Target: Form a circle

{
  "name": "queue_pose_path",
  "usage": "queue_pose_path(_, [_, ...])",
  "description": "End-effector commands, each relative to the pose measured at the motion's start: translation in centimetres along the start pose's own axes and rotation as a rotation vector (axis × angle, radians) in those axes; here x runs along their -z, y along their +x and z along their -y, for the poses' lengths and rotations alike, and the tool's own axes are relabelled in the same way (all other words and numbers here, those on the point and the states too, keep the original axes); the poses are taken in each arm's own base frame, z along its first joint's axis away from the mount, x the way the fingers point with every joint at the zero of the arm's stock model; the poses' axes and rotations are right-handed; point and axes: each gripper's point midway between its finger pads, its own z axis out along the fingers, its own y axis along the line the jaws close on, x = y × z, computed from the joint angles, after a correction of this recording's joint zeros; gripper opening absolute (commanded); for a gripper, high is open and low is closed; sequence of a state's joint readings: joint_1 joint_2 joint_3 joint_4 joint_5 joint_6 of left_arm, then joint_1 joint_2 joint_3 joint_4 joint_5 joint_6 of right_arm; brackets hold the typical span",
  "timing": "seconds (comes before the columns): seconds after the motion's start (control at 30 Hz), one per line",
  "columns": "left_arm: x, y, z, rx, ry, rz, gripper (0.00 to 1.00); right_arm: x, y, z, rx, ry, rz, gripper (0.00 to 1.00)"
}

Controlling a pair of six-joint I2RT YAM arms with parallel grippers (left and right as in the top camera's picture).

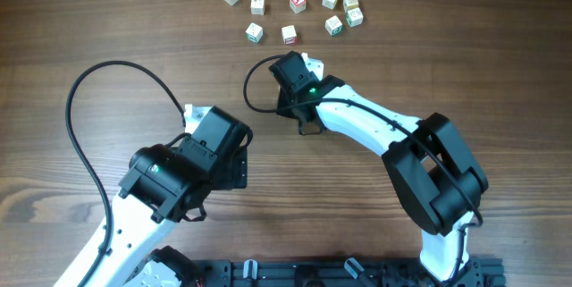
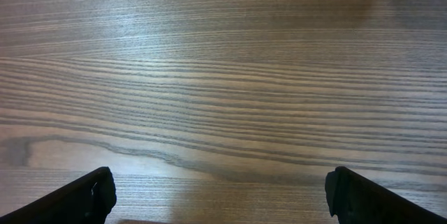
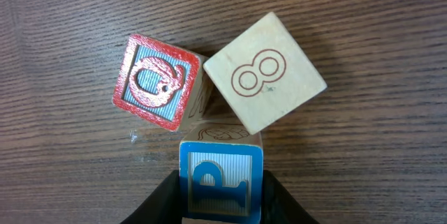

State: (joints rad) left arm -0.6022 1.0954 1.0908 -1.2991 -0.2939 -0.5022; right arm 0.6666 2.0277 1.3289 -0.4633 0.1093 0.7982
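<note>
Between narrow jaws of the right gripper (image 3: 221, 206): one blue P cube (image 3: 221, 178), gripped
Just beyond it two more pale wooden cubes, a red Q cube (image 3: 155, 81) and an 8 cube (image 3: 265, 70), touching, on the grained table (image 3: 363, 15); overhead eleven letter cubes (image 1: 297, 3) lie in a loose cluster at the far side; left gripper (image 2: 220, 189) wide open, empty

Left claw (image 2: 220, 195) spread wide, facing down. Right claw (image 3: 221, 206) pinching blue P cube (image 3: 221, 175), arm stretched forward.
</note>
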Motion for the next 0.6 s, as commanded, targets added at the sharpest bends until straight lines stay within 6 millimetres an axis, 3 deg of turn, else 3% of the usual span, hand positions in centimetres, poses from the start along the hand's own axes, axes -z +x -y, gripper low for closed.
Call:
queue_pose_path(0.0, [0.0, -0.06, -0.34, 0.007, -0.011, 0.009, 1.0, -0.66, 0.0, 0.09, 0.015, 0.011, 0.001, 0.3])
queue_pose_path(0.57, [0.0, -0.06, -0.34, 0.007, -0.011, 0.009, 1.0, -0.67, 0.07, -0.02, 0.019, 0.005, -0.003, 0.41])
